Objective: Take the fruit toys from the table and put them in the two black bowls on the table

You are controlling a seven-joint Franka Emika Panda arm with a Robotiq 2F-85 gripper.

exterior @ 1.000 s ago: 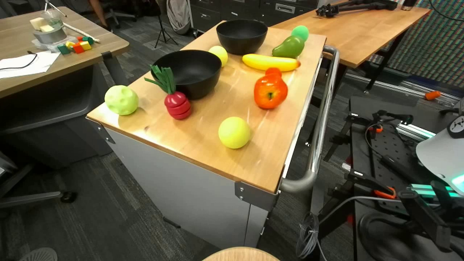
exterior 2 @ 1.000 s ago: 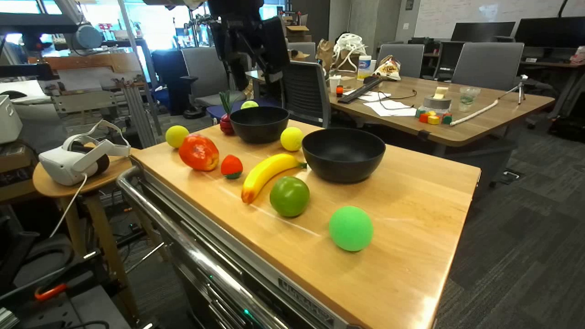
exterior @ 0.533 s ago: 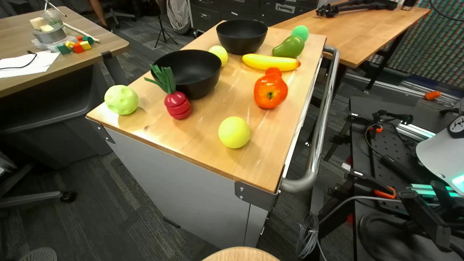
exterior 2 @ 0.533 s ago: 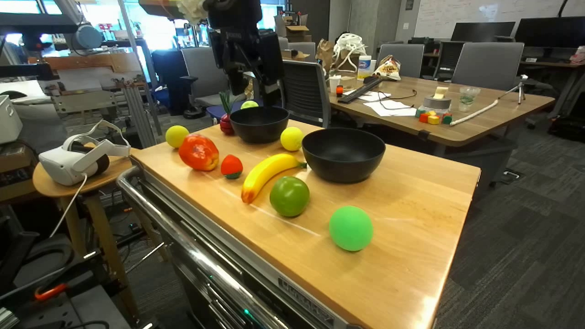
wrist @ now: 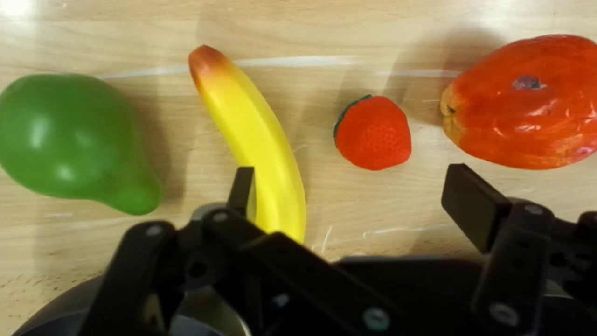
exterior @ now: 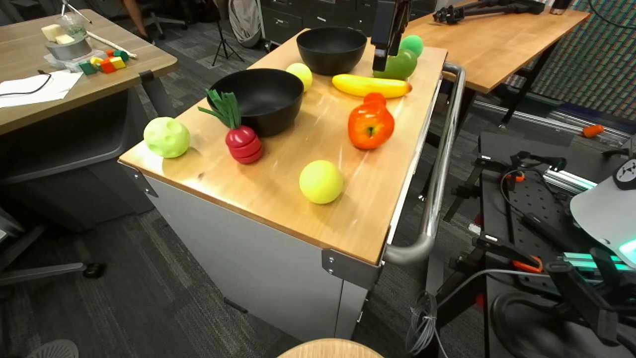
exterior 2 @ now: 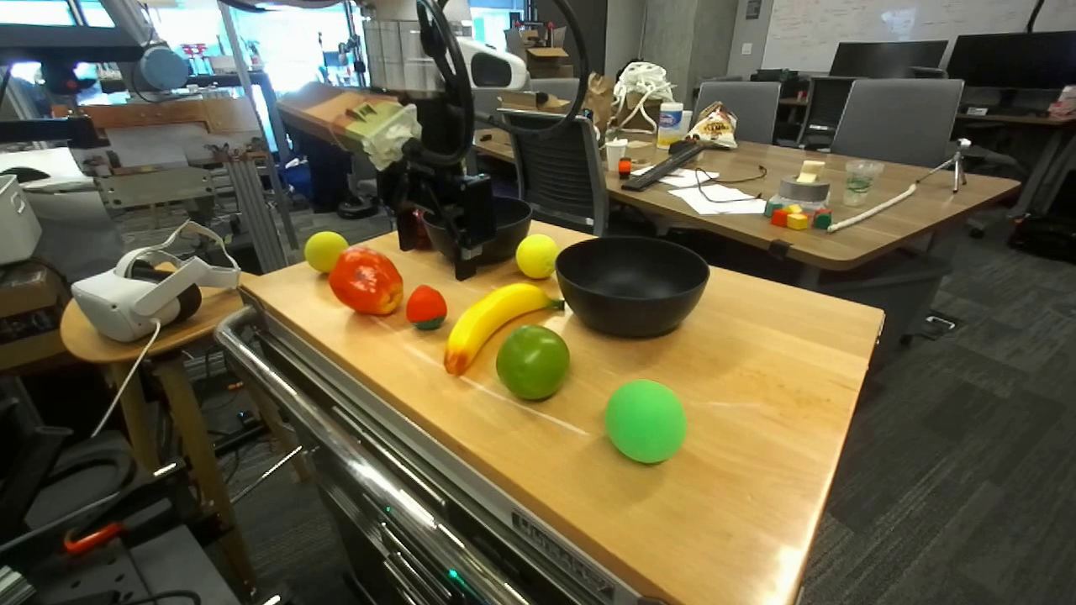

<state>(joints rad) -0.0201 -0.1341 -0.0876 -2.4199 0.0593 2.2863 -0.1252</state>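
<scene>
Seeing, in an exterior view, the gripper hung in front of a black bowl, with the small red fruit on the table toward the rail. Noting it, in an exterior view, partly hidden behind the large orange-red fruit. Looking down in the wrist view past fingers spread wide and holding nothing: finding the small red fruit just off the gap toward the rail, near centre, with cap and tip roughly along the closing line. Judging that the likely next pick, and the banana, partly behind one finger, easily nudged.
</scene>
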